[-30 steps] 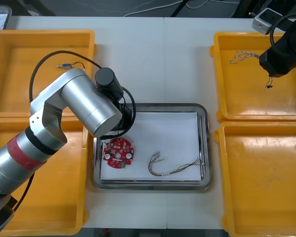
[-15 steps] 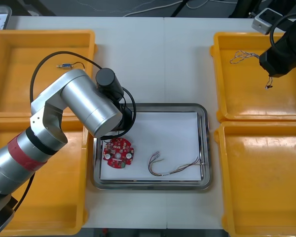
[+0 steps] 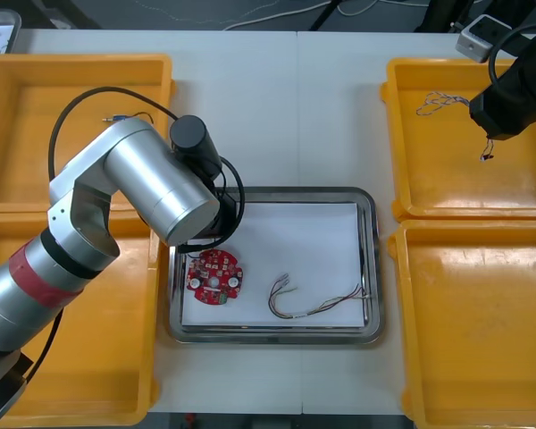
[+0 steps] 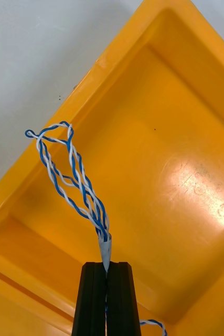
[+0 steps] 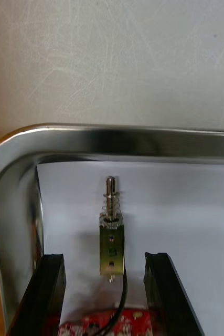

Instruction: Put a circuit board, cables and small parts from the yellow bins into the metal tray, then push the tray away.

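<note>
L hand (image 5: 104, 258) wide astride small metal part (image 5: 112, 242) in tray (image 5: 132, 142) | R hand (image 4: 107, 266) clamps blue-white cable (image 4: 72, 178)

Bins (image 3: 18, 134) yellow, at left and right of front frame. Tray (image 3: 286, 191) — shiny silver rim, white inside. Circuit board (image 3: 214, 275) red. Cable (image 4: 96, 215) — twisted blue and white. Right end effector (image 4: 107, 266) black. Tabletop (image 3: 286, 107) light grey-white.

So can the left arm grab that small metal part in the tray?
Probably yes: the left gripper hangs open over the metal tray, fingers either side of the small metal part, nothing covering it. The right gripper holds a twisted blue and white cable over a yellow bin.
</note>
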